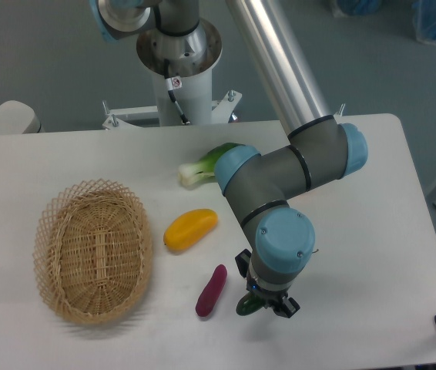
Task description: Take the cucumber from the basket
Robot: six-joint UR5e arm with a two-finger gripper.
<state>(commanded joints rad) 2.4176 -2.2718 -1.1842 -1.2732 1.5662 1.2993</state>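
Cucumber [247, 305] is seen gripped between the jaws [266, 305], well clear of the bare basket [95, 258]; pickup is judged essentially done.

Woven wicker basket [93, 260] looking rough and matt, cucumber [249, 304] showing smooth and glossy, yellow fruit [190, 229] shining waxy, table [372, 231] lying smooth and matt white, arm tube [276, 54] gleaming as polished metal.

A robotics lab. An industrial arm [280, 177] stands bolted at a plain white bench [372, 231]. Bare grey floor [48, 54] surrounds it.
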